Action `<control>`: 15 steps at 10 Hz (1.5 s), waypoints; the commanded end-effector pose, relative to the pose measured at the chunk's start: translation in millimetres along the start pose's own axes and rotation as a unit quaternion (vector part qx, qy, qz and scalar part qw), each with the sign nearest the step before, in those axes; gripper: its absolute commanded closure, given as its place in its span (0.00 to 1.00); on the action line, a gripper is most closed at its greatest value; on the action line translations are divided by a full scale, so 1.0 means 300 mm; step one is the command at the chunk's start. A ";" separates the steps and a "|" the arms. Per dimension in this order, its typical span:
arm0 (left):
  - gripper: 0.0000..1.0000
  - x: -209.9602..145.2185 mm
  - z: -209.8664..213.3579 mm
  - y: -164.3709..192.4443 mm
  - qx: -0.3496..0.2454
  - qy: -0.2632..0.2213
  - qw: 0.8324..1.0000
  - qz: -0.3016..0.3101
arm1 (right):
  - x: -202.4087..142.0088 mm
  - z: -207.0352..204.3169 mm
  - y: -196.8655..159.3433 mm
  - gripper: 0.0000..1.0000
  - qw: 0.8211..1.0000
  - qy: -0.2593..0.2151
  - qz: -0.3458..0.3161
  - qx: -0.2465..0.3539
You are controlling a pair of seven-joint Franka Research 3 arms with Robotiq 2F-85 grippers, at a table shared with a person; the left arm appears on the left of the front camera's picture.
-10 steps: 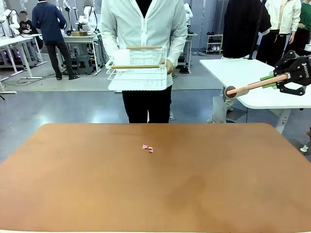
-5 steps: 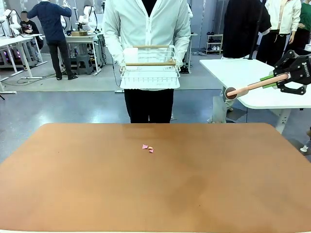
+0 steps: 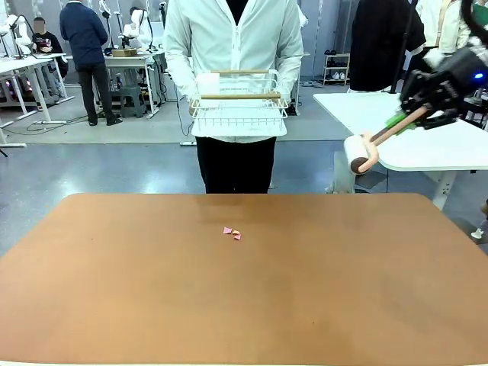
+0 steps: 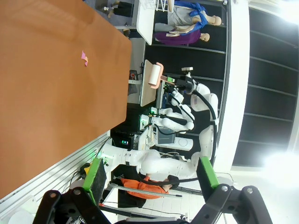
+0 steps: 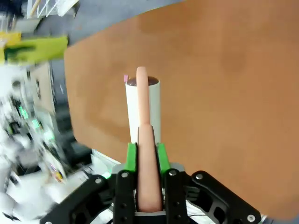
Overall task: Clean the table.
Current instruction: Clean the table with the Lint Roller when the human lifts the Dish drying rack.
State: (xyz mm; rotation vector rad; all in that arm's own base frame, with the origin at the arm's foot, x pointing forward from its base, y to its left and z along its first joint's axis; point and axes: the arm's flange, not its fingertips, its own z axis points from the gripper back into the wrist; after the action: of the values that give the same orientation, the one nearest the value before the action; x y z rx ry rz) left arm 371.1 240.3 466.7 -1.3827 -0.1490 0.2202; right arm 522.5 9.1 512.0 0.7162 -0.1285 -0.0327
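Right gripper (image 3: 402, 120): pressed together on the pink handle of a lint roller (image 3: 357, 155). It hangs in the air with the drum out ahead of its fingertips, tipped downward.
Left gripper (image 4: 150, 173): spread wide, pinching nothing, with the surface's edge well ahead of it.
Surface (image 3: 229, 305): the reddish-brown top lies below the right gripper and to its left. The drum is not touching it.
Pink scraps (image 3: 232, 232): a few small bits close together, well apart from the drum, lower and farther left of the right gripper. In the right wrist view they peek out just past the drum's far end.
Step in hand: likely carrying the roller over to the scraps.
Doing it well: bring the drum down until it lies flat along its whole length. Land it just short of the scraps on the gripper's side, then roll across them with light, even pressure. Keep the handle raised enough that only the drum meets the top.
Around: a person (image 3: 232, 38) stands past the scraps from the gripper, holding a white wire rack (image 3: 238, 107) in both hands above the far edge. A white table (image 3: 427, 149) sits just behind the roller.
In the way: nothing lies on the top between drum and scraps. An overlong stroke could carry toward the rack and the person.
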 end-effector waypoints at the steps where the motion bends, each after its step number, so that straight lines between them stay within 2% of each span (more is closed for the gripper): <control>1: 0.00 -0.009 0.007 -0.002 -0.002 -0.003 1.000 -0.001 | 0.079 -0.131 -0.017 0.79 0.999 0.027 0.044 0.009; 2: 0.00 -0.009 0.007 -0.002 -0.002 -0.003 1.000 -0.001 | 0.079 -0.196 -0.024 0.79 0.998 0.046 0.045 -0.005; 4: 0.00 -0.009 0.007 -0.002 -0.002 -0.003 1.000 -0.001 | 0.079 -0.225 -0.039 0.79 1.000 0.025 0.004 0.008; 5: 0.00 -0.009 0.007 -0.002 -0.002 -0.003 1.000 -0.001 | 0.087 -0.243 -0.040 0.79 0.998 0.051 0.035 0.000; 13: 0.00 -0.009 0.007 -0.002 -0.002 -0.003 1.000 -0.001 | 0.092 -0.250 -0.055 0.79 0.998 0.049 0.029 0.000; 15: 0.00 -0.009 0.007 -0.002 -0.002 -0.003 1.000 -0.001 | 0.106 -0.354 -0.037 0.79 0.997 0.071 0.010 0.010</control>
State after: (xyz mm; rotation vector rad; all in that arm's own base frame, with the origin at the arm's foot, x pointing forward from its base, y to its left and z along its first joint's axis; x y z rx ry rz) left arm 371.1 240.4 466.6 -1.3826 -0.1490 0.2206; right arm 561.8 53.7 433.0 0.7174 -0.0230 0.0621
